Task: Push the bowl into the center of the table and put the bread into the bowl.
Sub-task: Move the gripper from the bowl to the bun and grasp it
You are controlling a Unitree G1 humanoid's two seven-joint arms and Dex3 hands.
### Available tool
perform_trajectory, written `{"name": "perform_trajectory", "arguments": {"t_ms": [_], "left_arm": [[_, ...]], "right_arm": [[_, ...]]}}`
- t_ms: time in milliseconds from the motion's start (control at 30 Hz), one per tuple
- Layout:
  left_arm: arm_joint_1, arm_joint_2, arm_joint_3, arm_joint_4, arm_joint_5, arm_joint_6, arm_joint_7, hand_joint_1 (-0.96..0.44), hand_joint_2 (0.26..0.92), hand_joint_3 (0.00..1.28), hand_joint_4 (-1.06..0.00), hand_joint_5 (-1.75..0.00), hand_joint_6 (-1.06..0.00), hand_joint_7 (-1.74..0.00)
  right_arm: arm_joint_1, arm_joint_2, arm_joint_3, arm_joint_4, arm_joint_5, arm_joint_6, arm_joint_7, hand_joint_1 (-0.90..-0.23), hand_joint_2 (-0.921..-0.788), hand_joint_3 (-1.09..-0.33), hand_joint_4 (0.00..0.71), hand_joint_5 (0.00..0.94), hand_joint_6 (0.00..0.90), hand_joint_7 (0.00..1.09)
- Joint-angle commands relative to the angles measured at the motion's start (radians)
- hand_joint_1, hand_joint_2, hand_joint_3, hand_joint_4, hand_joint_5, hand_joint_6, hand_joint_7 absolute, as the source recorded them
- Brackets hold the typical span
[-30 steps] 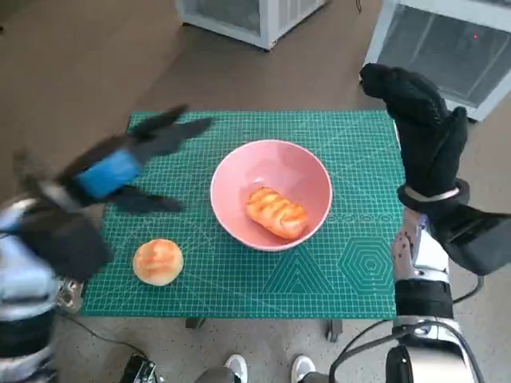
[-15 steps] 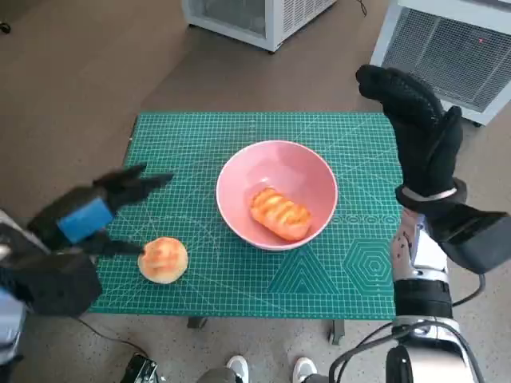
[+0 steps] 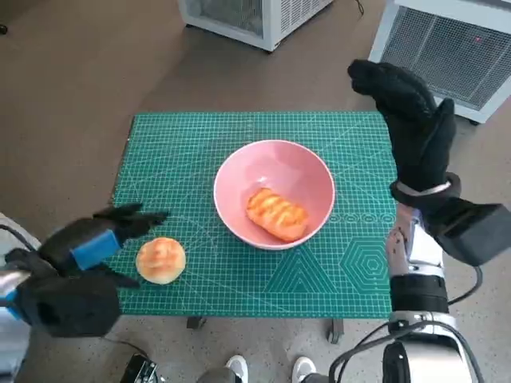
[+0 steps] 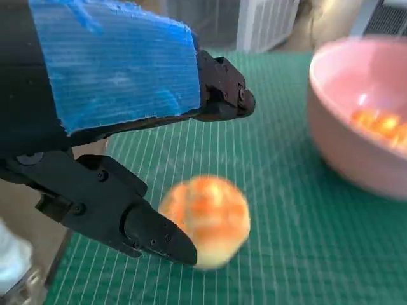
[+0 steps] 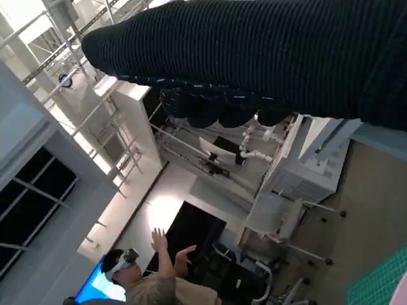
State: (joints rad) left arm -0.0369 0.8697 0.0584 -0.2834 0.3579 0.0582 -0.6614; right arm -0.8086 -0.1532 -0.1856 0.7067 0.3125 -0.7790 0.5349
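while left hand (image 3: pixel 96 243) spread wide beside round bread (image 3: pixel 160 260) near table (image 3: pixel 351 283) front edge, right hand (image 3: pixel 411 132) raised, holding nothing.

Green-matted table (image 3: pixel 200 144): pink bowl (image 3: pixel 243 171) (centre), round bread (image 3: pixel 160 260) beside it.

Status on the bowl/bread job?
Done: bowl sits mid-mat with a long bread inside. In hand: left robot hand open beside the round bun, not gripping it. Left: grasp the bun, drop it in the bowl. Right robot hand is raised, empty.
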Motion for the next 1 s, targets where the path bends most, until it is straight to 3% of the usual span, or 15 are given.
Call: {"name": "perform_trajectory", "arguments": {"t_ms": [33, 333, 633, 867, 1000], "left_arm": [[0.0, -0.002, -0.044, 0.021, 0.03, 0.021, -0.009, -0.22, 0.73, 0.0, -0.19, 0.0, -0.33, 0.0], [-0.029, -0.034, -0.118, 0.106, 0.097, 0.006, 0.046, -0.18, 0.716, 0.0, -0.17, 0.0, -0.32, 0.0], [-0.076, -0.108, -0.181, 0.294, 0.136, -0.1, 0.195, -0.09, 0.722, 0.0, -0.2, -0.01, -0.36, -0.01], [-0.114, -0.144, -0.217, 0.431, 0.189, -0.197, 0.341, 0.05, 0.796, 0.02, -0.38, -0.03, -0.49, -0.04], [-0.141, -0.149, -0.238, 0.501, 0.233, -0.255, 0.431, 0.08, 0.849, 0.02, -0.58, -0.05, -0.69, -0.09]], "right_arm": [[-0.002, 0.004, 0.005, 0.015, 0.003, 0.018, 0.013, -0.65, -0.921, -0.709, 0.199, 0.0, 0.256, 0.11], [-0.008, -0.002, 0.003, 0.012, 0.007, 0.028, 0.026, -0.653, -0.921, -0.711, 0.199, 0.0, 0.253, 0.11], [-0.015, 0.0, -0.001, 0.02, 0.014, 0.032, 0.041, -0.661, -0.921, -0.71, 0.199, 0.0, 0.254, 0.12], [-0.015, 0.001, -0.002, 0.013, 0.017, 0.037, 0.048, -0.66, -0.921, -0.715, 0.196, 0.0, 0.258, 0.13], [-0.015, 0.002, -0.003, 0.013, 0.018, 0.039, 0.051, -0.66, -0.921, -0.715, 0.197, 0.0, 0.26, 0.13]]}}
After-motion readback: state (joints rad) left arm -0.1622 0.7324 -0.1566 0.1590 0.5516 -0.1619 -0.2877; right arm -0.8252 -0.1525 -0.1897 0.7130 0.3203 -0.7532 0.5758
